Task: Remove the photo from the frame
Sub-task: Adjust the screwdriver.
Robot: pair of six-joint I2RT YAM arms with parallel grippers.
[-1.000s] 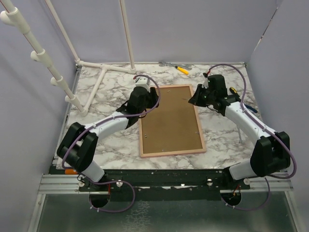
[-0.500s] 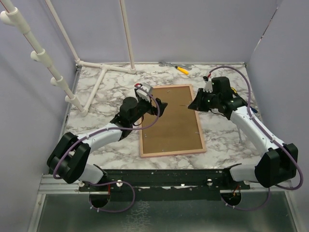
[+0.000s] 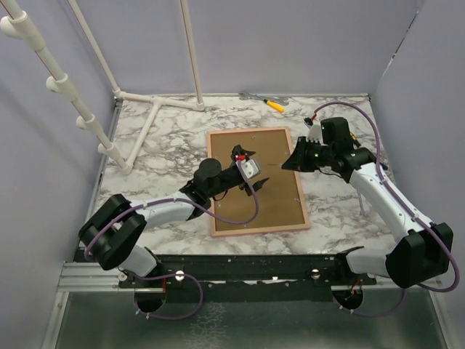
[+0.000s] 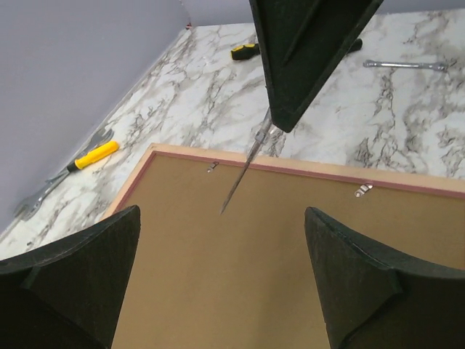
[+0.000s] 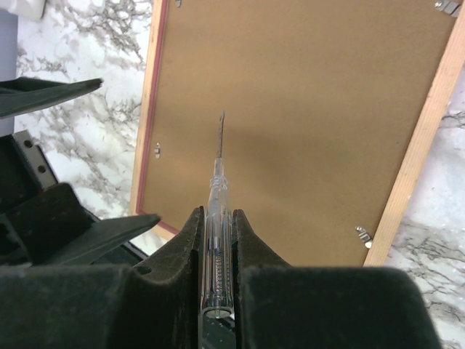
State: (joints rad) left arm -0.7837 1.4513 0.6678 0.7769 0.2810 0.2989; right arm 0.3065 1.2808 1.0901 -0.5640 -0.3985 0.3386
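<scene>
The frame [image 3: 263, 200] lies back up in the middle of the table, its brown fibreboard back inside a thin pink border. It also shows in the left wrist view [image 4: 218, 291] and the right wrist view [image 5: 305, 131]. Small metal clips [image 4: 363, 190] sit along its edges. The photo is hidden. My left gripper [image 3: 254, 166] is open and empty, well above the back's upper middle [image 4: 221, 218]. My right gripper [image 3: 292, 160] is shut on a clear-handled screwdriver [image 5: 217, 182]. Its blade [image 4: 243, 167] points over the board from the right edge.
A yellow-handled tool and a wrench [image 3: 270, 103] lie at the table's back edge. A black and yellow screwdriver [image 4: 247, 51] and a wrench [image 4: 403, 65] lie right of the frame. A white pipe stand [image 3: 152, 116] occupies the back left.
My left gripper has swung from the frame's upper left edge to over the board's middle, now facing the right gripper. The right gripper stays at the right edge with the screwdriver.
</scene>
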